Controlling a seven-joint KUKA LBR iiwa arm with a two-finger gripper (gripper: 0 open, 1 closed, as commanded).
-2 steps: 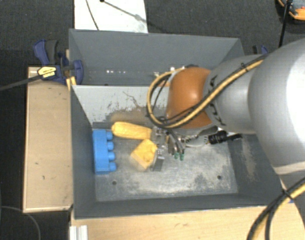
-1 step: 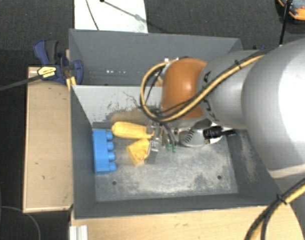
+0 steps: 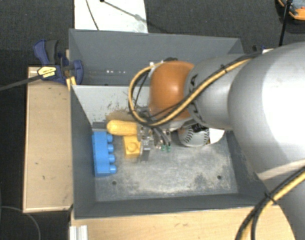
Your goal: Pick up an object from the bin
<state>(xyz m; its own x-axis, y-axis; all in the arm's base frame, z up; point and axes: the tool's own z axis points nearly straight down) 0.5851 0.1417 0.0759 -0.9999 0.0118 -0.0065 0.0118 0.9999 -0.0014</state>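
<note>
We look down on a scuffed grey metal bin, its floor mostly bare. The arm comes in under its orange cover and sets the gripper low over the floor. We cannot tell whether the gripper is open or closed, as its tip is lost among cables and shadow. Touching it or just beside it, on the side away from the arm, lies a small yellow block, which we judge the likeliest pick. Just beyond the block are a rounded yellow piece and a blue studded brick. A white round thing sits behind the gripper, under the arm. The risk we see is an off-centre closure: the block could skid into the blue brick, tip out on the lift, or bring the rounded yellow piece with it.
</note>
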